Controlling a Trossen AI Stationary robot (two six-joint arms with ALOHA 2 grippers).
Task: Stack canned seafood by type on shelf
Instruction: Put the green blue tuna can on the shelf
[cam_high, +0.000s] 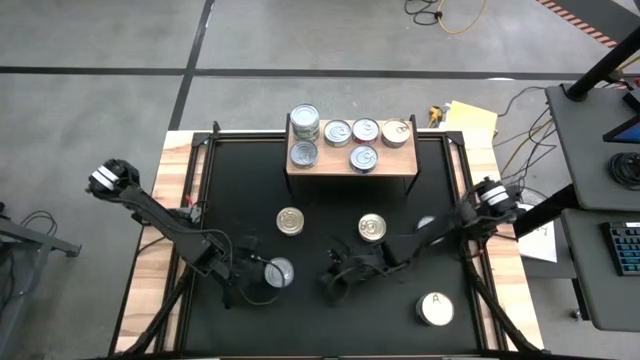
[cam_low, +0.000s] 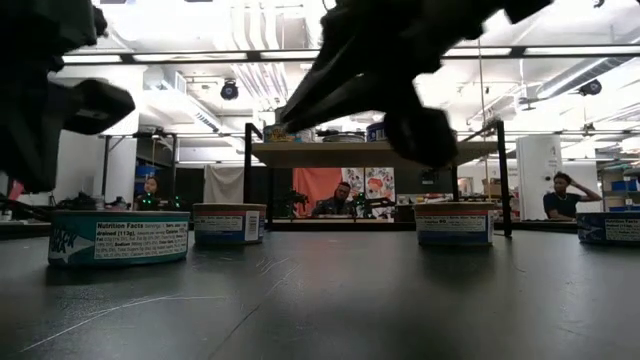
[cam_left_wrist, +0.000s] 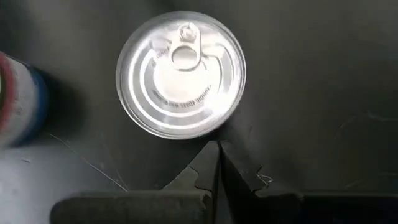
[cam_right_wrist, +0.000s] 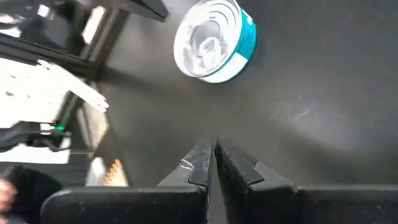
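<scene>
Kid: What is the left pincer doing?

Helper: Its two dark fingers are pressed together and hold nothing. A round silver-topped tin with a pull ring sits on the black tabletop just in front of its tips.

Kid: And the right pincer?

Helper: Pressed together too, and empty. It hangs low, near the middle of the table. A gold-topped tin and another gold-topped tin sit beyond it. A white-topped tin marked "A" sits off to its side.

Kid: Is the job nearly done?

Helper: I think about half. Six tins are up on the light wooden shelf on dark legs, one pile already stacked. At least four still wait below.

Kid: Anything hard to see?

Helper: One more tin hides partly under the right arm. From above, I can't read which kind each tin is.
</scene>
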